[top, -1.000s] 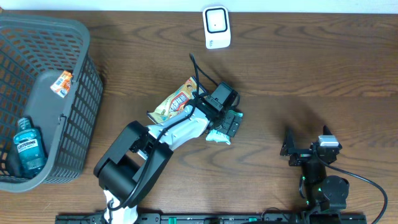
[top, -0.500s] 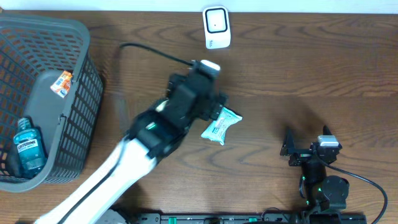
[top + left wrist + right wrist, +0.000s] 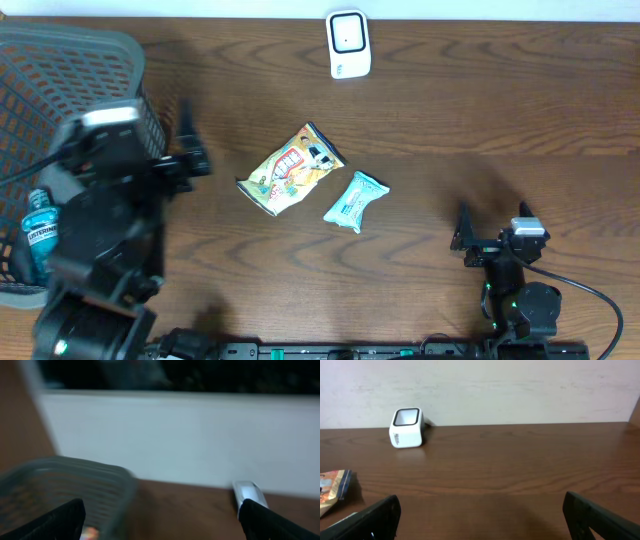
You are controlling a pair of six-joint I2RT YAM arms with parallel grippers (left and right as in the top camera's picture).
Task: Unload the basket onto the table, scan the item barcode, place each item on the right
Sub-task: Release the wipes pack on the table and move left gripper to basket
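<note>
Left claw (image 3: pixel 188 140) swung away to basket (image 3: pixel 60 42), jaws apart, yellow packet (image 3: pixel 292 170) uncovered

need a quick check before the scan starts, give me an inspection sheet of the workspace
surface: brown wooden table, no spills seen
job's things: white scanner at the far edge; yellow snack packet and teal packet lying side by side mid-table, neither held
clutter: grey basket at left, blue mouthwash bottle inside
hands: left hand open, empty, by the basket; right hand open, empty
cables: black cable looping by the right arm
surroundings: pale wall behind the table
</note>
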